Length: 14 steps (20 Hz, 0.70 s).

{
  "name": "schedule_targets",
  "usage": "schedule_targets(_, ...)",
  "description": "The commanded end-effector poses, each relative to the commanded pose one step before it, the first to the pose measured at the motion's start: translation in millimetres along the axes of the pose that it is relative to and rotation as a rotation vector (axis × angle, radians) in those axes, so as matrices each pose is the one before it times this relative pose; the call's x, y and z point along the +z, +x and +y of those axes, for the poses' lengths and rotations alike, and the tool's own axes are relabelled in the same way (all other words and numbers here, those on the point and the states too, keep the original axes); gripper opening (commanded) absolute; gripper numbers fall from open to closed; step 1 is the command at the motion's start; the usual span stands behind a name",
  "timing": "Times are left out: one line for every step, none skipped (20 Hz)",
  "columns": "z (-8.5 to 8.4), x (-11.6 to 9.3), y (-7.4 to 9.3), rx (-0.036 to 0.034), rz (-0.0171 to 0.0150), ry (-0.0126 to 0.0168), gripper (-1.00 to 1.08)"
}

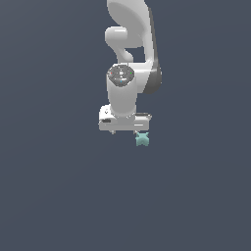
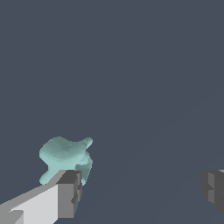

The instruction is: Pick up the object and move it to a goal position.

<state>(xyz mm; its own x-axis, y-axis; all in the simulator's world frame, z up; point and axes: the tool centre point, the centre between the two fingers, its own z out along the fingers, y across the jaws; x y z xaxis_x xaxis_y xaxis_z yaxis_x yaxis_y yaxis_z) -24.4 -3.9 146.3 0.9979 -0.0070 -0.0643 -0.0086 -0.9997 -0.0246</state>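
The object (image 1: 142,139) is a tiny teal star-shaped piece with stubby points on the dark grey floor. In the exterior view it sits just under the end of the white gripper (image 1: 126,130) that is on the exterior view's right. The wrist view shows the object (image 2: 65,156) right beside one grey fingertip (image 2: 70,192), which hides part of it. The other fingertip (image 2: 213,190) is far off, so the gripper (image 2: 142,190) is open wide and empty. The object is close to one finger, not centred in the gap.
The white arm (image 1: 130,44) rises behind the gripper toward the top of the exterior view. The floor (image 1: 59,186) is a plain dark grey surface with nothing else in sight.
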Motion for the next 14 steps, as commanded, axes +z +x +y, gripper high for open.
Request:
schedule_targets(-1.16,2.69,-2.05,0.00230,-0.00791,0.00433,1.00)
schedule_targets(0.24,-0.59,0.43,-0.00043,0.00169,-0.00087,1.00)
schedule_targets(0.05,-0.35,0.30,-0.00029,0.00134,-0.00071,1.00)
schedule_targets(-0.63,0.59,-0.08,0.00000,0.00000,0.00000,1.00)
schedule_targets(-1.07,0.62,-0.37,0.00056,0.00081,-0.00068,1.00)
schedule_targets(-1.60,1.20,-0.35,0.00039,0.00071,-0.00055,1.00)
schedule_targets(-1.97,1.27,-0.47,0.00063,0.00150,-0.00109,1.00)
schedule_targets(-2.45,1.65,-0.52,0.00061,0.00173,-0.00119,1.00)
schedule_targets(-2.90,1.91,-0.63,0.00071,0.00215,-0.00142,1.00)
schedule_targets(-3.34,2.18,-0.77,0.00080,0.00252,-0.00160,1.00)
schedule_targets(-3.79,2.46,-0.94,0.00091,0.00285,-0.00173,1.00)
schedule_targets(-4.29,2.81,-1.14,0.00099,0.00310,-0.00180,1.00)
schedule_targets(-4.74,3.06,-1.36,0.00108,0.00351,-0.00191,1.00)
schedule_targets(-5.20,3.27,-1.59,0.00115,0.00400,-0.00203,1.00)
